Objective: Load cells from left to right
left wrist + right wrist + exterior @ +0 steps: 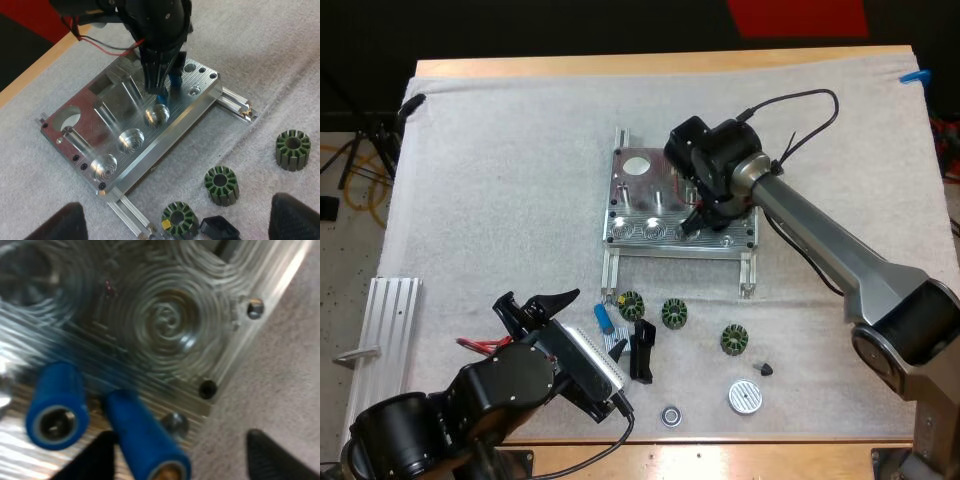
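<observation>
Over the fixture (165, 137), my right end effector (159, 91) grips neither blue cylinder (142, 435)

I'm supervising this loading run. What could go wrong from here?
At the right end effector two blue cells stand in the fixture while the two pockets left of them look empty, so the order may break. One cell looks tilted and may jam.

The high view looks forward and down from above the near side, taking in the whole table (620, 64). The left wrist view faces the metal fixture (100, 107) at a slant from nearby. The right wrist view sits very close over one edge of it. All three views share that fixture.
</observation>
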Robot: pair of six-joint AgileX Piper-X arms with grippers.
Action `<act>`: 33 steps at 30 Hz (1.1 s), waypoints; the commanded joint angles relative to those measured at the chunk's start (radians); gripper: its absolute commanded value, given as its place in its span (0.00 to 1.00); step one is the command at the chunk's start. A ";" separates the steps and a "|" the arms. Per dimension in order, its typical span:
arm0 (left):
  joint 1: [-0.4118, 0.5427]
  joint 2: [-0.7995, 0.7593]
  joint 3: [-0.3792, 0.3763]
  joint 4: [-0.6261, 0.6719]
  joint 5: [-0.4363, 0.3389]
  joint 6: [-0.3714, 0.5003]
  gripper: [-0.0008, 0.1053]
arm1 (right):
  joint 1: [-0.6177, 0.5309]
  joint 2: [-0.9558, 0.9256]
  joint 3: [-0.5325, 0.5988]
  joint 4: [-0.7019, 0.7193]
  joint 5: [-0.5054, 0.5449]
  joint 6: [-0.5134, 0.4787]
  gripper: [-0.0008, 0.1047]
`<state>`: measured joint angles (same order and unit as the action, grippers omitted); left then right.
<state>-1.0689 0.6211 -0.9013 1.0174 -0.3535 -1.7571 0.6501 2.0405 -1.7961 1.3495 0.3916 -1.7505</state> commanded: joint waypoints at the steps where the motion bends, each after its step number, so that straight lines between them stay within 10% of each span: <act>1: -0.001 -0.002 -0.004 0.002 -0.025 -0.016 0.68 | -0.019 0.002 0.007 0.020 0.055 0.006 0.71; 33: -0.001 -0.002 -0.004 0.002 -0.025 -0.016 0.68 | -0.019 -0.107 0.007 -0.095 -0.382 -0.043 0.71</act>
<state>-1.0689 0.6211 -0.9013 1.0174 -0.3535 -1.7571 0.6382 1.9430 -1.7863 1.2596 0.0217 -1.7802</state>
